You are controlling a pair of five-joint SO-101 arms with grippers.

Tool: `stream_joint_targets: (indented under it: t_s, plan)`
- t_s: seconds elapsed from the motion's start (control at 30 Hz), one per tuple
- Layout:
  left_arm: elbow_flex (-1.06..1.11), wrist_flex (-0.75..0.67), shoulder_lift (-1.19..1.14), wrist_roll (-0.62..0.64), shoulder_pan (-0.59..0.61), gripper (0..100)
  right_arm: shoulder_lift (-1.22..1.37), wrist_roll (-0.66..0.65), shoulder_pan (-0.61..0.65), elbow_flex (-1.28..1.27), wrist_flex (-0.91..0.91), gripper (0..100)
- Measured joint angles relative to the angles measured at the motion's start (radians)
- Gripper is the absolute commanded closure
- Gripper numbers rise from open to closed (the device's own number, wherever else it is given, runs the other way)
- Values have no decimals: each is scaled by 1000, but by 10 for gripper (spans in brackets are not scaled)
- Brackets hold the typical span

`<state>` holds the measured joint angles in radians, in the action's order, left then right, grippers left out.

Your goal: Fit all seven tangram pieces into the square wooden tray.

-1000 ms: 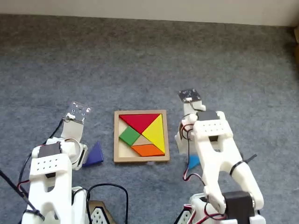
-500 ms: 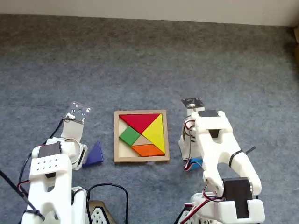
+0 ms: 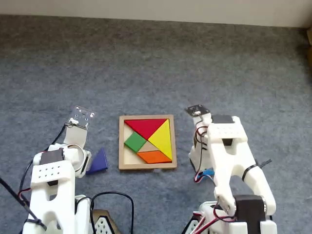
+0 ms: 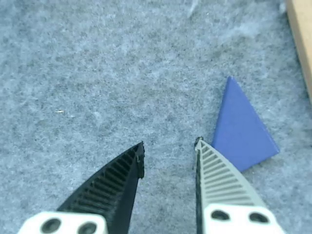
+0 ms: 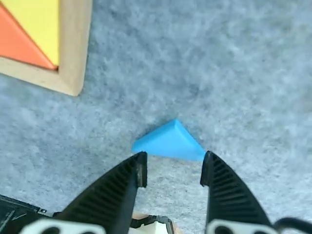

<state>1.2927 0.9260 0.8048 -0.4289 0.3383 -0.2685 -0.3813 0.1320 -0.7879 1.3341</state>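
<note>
Tabletop covered in grey felt. Tray sits in the middle of the near half, between the two arms, square to the edges.

In the tray, four pieces lie flat:
- red triangle, long side against the far wall;
- yellow triangle, long side against the right wall, meeting the red one along a diagonal;
- green square, set corner-up, towards the left wall;
- orange piece along the near wall, touching the yellow triangle.

Bare wood shows in the near left corner, along the left wall, and in a small gap at the centre.

Outside the tray:
- dark blue triangle, flat on the felt, left of the tray's near left corner and apart from it, just beside the left arm;
- light blue triangle, on the felt right of the tray's near right corner, apart from it, mostly hidden under the right arm in the high view.

Left jaws: released, holding nothing, felt in the gap. The dark blue triangle lies outside the gap, just beside the pale jaw.

Right jaws: released, holding nothing. The light blue triangle lies just past the tips, spanning the gap. Contact with the tips: cannot tell.
</note>
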Motion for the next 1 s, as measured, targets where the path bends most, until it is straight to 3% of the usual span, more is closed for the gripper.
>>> stream_joint_targets:
  t_s: [0.1,0.27,0.63,1.0]
  plan:
    - [0,0,0,0,0,825,-35,-8,-2,-2,2,843]
    - [0,0,0,0,0,825,-40,-137,-32,-2,84,998]
    - [0,0,0,0,0,825,-41,-348,-163,-97,95,988]
    - [0,0,0,0,0,825,-41,-370,-172,-258,-261,988]
